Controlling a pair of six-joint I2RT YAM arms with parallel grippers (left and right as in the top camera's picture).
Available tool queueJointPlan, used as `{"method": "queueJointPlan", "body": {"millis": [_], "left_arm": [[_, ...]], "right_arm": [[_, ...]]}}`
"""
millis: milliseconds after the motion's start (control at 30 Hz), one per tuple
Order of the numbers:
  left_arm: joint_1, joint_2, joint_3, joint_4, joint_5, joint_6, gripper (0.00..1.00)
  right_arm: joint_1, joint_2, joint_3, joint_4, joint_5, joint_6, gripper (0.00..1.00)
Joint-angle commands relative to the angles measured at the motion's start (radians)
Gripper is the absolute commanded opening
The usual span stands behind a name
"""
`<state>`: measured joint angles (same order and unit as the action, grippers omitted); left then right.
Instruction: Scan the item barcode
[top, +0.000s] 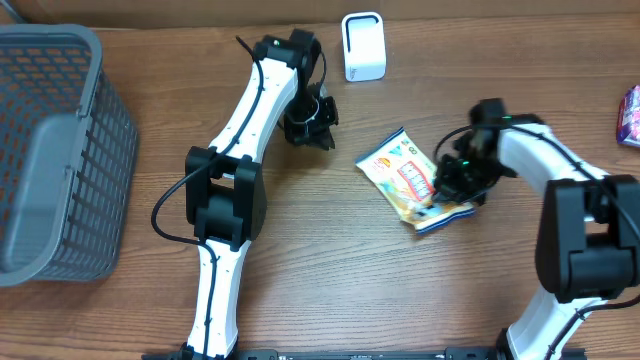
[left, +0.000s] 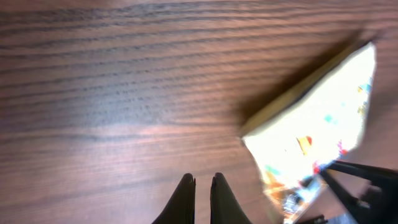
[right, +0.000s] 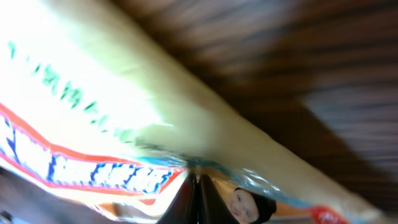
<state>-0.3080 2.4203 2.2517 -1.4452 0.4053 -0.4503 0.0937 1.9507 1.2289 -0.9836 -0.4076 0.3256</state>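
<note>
The item is a yellow and white snack packet (top: 400, 170) with red and blue print, lying on the wooden table right of centre. My right gripper (top: 447, 190) is at its near right end, and in the right wrist view its fingers (right: 198, 180) meet, shut over the packet's printed face. The white scanner (top: 363, 45) stands upright at the back, centre. My left gripper (top: 312, 135) hovers left of the packet, below the scanner. Seen from its own wrist it (left: 202, 180) is shut and holds nothing, with the packet (left: 323, 124) off to its right.
A grey plastic basket (top: 50, 150) fills the left side of the table. A purple packet (top: 630, 115) lies at the far right edge. Both arm bases stand along the table's front edge.
</note>
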Motion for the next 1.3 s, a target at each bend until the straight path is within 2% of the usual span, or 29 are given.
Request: {"method": "queueJointPlan", "body": {"millis": [0, 100, 167, 200, 233, 267, 300, 333, 367, 400, 467, 667, 867, 1267], "left_arm": [[-0.006, -0.016, 0.086, -0.043, -0.053, 0.052, 0.04], [-0.005, -0.016, 0.124, -0.061, -0.136, 0.048, 0.04], [-0.004, -0.016, 0.127, -0.059, -0.163, 0.043, 0.04], [-0.001, -0.016, 0.127, -0.056, -0.174, 0.043, 0.04], [0.002, -0.016, 0.127, -0.050, -0.184, 0.043, 0.06], [0.008, -0.016, 0.127, -0.043, -0.198, 0.043, 0.15], [0.014, -0.016, 0.127, -0.037, -0.206, 0.043, 0.42], [0.022, -0.016, 0.127, -0.030, -0.206, 0.043, 0.80], [0.029, -0.016, 0.127, -0.027, -0.205, 0.043, 1.00], [0.036, -0.016, 0.127, -0.026, -0.206, 0.043, 1.00], [0.054, -0.016, 0.127, -0.028, -0.206, 0.043, 1.00], [0.092, -0.016, 0.126, -0.041, -0.207, 0.050, 1.00], [0.103, -0.016, 0.126, -0.046, -0.207, 0.055, 1.00], [0.098, -0.016, 0.126, -0.040, -0.206, 0.055, 1.00]], "right_arm": [[0.032, -0.006, 0.057, -0.036, 0.039, 0.023, 0.04], [0.035, -0.012, 0.160, -0.137, 0.126, 0.004, 0.05], [0.035, -0.016, 0.214, -0.175, 0.159, -0.025, 0.12], [0.037, -0.017, 0.247, -0.191, 0.163, -0.068, 0.18], [0.040, -0.018, 0.273, -0.199, 0.163, -0.108, 0.30], [0.044, -0.018, 0.289, -0.200, 0.164, -0.143, 0.46], [0.048, -0.018, 0.294, -0.189, 0.164, -0.169, 0.63], [0.055, -0.018, 0.294, -0.172, 0.164, -0.192, 0.73], [0.063, -0.017, 0.291, -0.161, 0.165, -0.207, 0.81], [0.069, -0.016, 0.285, -0.150, 0.165, -0.212, 0.88], [0.091, -0.015, 0.262, -0.119, 0.169, -0.223, 0.89], [0.209, -0.013, 0.172, 0.000, 0.333, -0.222, 0.89], [0.315, -0.013, 0.163, 0.034, 0.508, -0.192, 0.89], [0.337, -0.009, 0.084, 0.107, 0.538, -0.192, 0.88]]}}
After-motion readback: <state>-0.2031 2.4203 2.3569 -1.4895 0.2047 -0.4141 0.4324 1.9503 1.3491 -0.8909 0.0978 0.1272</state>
